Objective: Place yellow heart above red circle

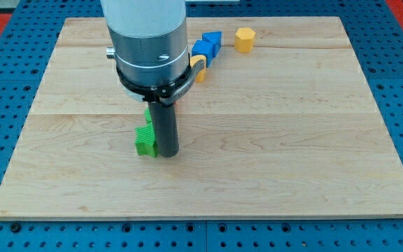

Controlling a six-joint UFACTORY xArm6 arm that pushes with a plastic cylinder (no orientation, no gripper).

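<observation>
Where my rod meets the wooden board (292,140), my tip (167,154) sits a little to the view's left of the board's middle and somewhat toward the view's bottom. It is the plain end of one dark rod, with no parts to spread or press together, and it pinches nothing. It only rests against what lies beside it.

Just to the view's left of my tip, and touching the rod, lies a green block (145,140) with a stepped, ridged outline; I cannot tell its exact shape. Above that, close against the rod's left side, a second bit of green (147,112) shows. Whether it is a separate block or part of the first I cannot tell.

To the view's right of the rod and well above my tip, a thin reddish sliver (175,106) peeks out under the arm's grey housing (145,42). Too little of it shows to make out its shape.

Further up and to the view's right of my tip, a yellow block (200,70) is half hidden by the housing's rim, so its shape is unclear. It lies above the reddish sliver and to its right, and well apart from my tip.

Touching that yellow block on its upper side is a blue block (203,49), and a second blue block (213,39) sits just beyond it. A yellow-orange hexagonal block (244,39) stands near them, furthest from my tip, close to the board's top edge.

A blue pegboard (5,84) surrounds the board.
</observation>
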